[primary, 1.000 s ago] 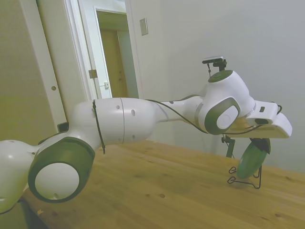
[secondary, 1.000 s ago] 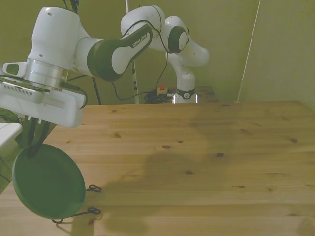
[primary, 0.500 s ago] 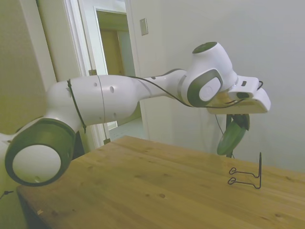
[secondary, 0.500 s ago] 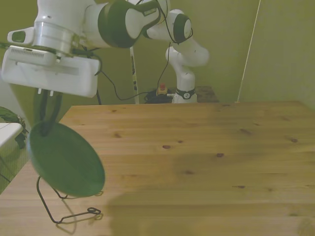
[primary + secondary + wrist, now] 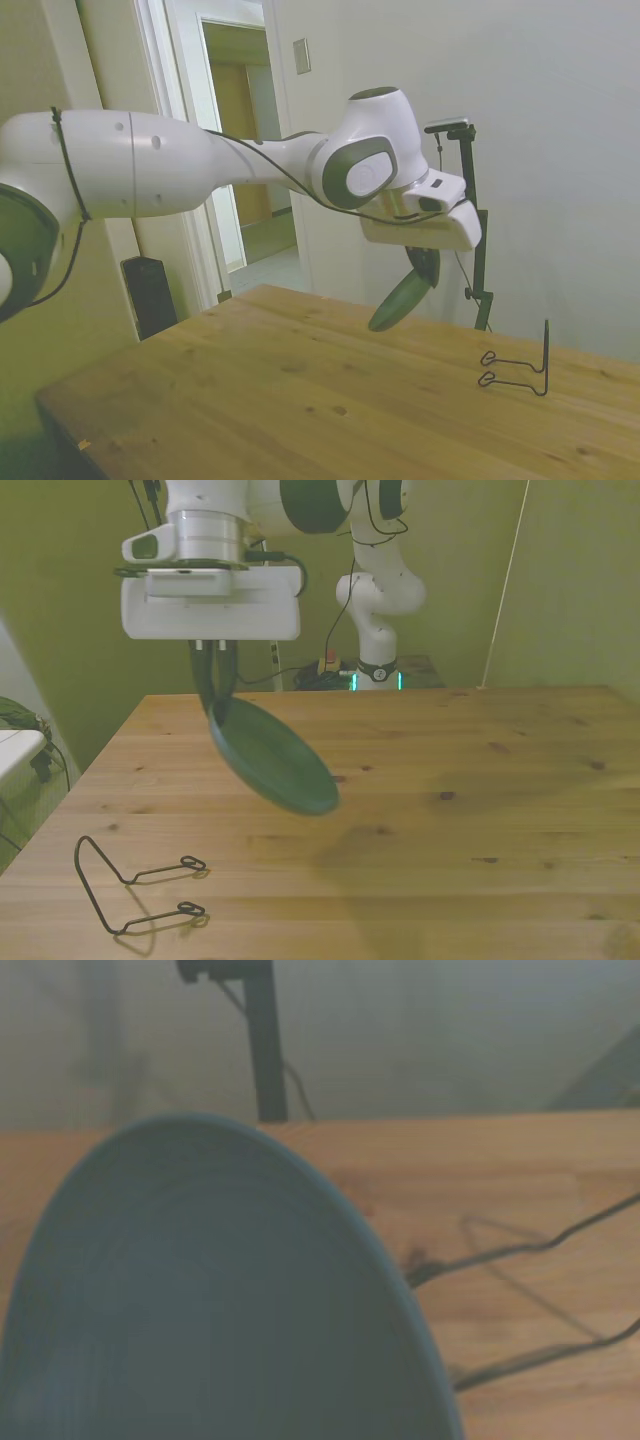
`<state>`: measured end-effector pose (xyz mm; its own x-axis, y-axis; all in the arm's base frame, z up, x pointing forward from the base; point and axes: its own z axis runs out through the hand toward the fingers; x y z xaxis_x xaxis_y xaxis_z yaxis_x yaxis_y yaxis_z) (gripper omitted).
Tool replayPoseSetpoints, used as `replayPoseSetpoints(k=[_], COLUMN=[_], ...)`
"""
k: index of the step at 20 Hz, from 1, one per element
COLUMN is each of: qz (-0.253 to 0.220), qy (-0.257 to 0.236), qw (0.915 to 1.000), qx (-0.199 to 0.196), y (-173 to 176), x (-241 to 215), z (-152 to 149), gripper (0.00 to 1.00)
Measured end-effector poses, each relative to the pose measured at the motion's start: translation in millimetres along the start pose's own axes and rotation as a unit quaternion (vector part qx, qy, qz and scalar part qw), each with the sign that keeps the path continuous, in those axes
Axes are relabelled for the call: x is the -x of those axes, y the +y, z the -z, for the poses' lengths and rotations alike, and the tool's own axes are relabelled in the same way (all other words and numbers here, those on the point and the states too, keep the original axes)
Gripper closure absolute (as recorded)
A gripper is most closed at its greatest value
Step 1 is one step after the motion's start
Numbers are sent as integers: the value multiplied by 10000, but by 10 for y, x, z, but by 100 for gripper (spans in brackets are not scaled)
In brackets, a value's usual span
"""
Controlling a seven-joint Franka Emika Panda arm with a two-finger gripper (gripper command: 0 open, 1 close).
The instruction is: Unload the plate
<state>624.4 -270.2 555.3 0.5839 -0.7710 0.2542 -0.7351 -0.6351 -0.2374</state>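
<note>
**One plate aloft, clear of its stand**

One wire stand [image 5: 135,885] sits at the front view's left, near the table's [image 5: 450,780] near corner: a thin black loop standing up at one end, two hooked prongs lying flat on the wood. Nothing rests in it. My plate hangs well apart from it, further toward the front view's right and higher.

Next comes my gripper [image 5: 214,680], pointing down over the table. My fingers [image 5: 205,675] are clamped on the upper rim of the plate [image 5: 272,760], which hangs below them in the air, tilted, its lower edge swung out toward the front view's right. It touches nothing but me; its shadow lies on the boards beneath.

In the side view the plate [image 5: 400,300] shows nearly edge-on, a slanted green sliver under my gripper [image 5: 423,262], with the stand [image 5: 520,368] off to the picture's right, on the wood.

From my wrist, the plate's [image 5: 210,1300] hollow fills the lower left of the picture, and blurred stand wires [image 5: 530,1300] lie on the table beyond its rim.
</note>
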Motion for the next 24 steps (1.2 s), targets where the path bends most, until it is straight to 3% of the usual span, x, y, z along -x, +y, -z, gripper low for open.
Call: replayPoseSetpoints(k=[4,9,24], qz=[-59,-134,-361], qy=[-398,-726,-1047], qw=[9986,9943,9853], qx=[346,771,1303], y=[121,223,1039], x=[326,576,708], z=[-101,-485,-1331], gripper=[100,100,100])
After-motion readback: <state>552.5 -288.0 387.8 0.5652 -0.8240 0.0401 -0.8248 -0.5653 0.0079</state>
